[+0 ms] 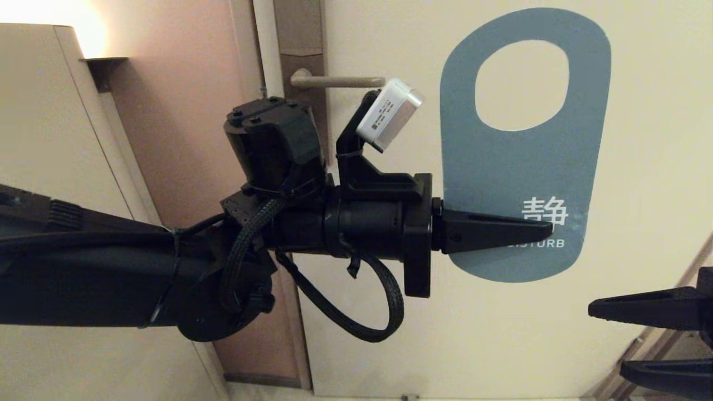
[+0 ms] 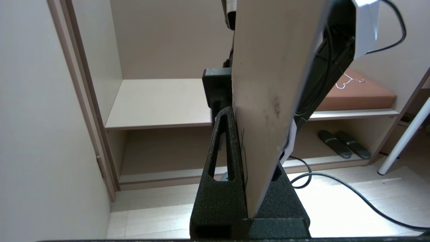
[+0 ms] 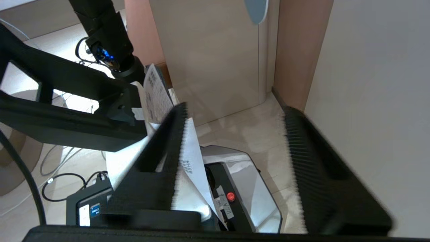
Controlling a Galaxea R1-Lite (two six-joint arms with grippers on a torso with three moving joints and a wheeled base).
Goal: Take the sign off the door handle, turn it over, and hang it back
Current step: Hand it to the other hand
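Behind, cream door (image 1: pixel 640 167), tiled floor (image 3: pixel 255 134).

Sign (image 1: pixel 523 167): thin matt card, blue-grey face smooth w/ white print, pale back scuffed; door handle (image 1: pixel 340 82): matt beige metal lever, smooth; left gripper (image 1: pixel 548 225): black plastic, grainy rough finish; right gripper (image 3: pixel 235 161): black plastic, ridged inner pads; door (image 1: pixel 657 195): smooth matt cream panel.

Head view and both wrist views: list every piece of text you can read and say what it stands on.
"静": white character low on the blue-grey oval-holed card sign.
"ISTURB": white letters beneath it, the start hidden behind the left gripper, whose fingers pinch the sign.
Print on the small white camera box on the left wrist: too small to read.
Print on white paper sheets in the right wrist view: too blurred to read.
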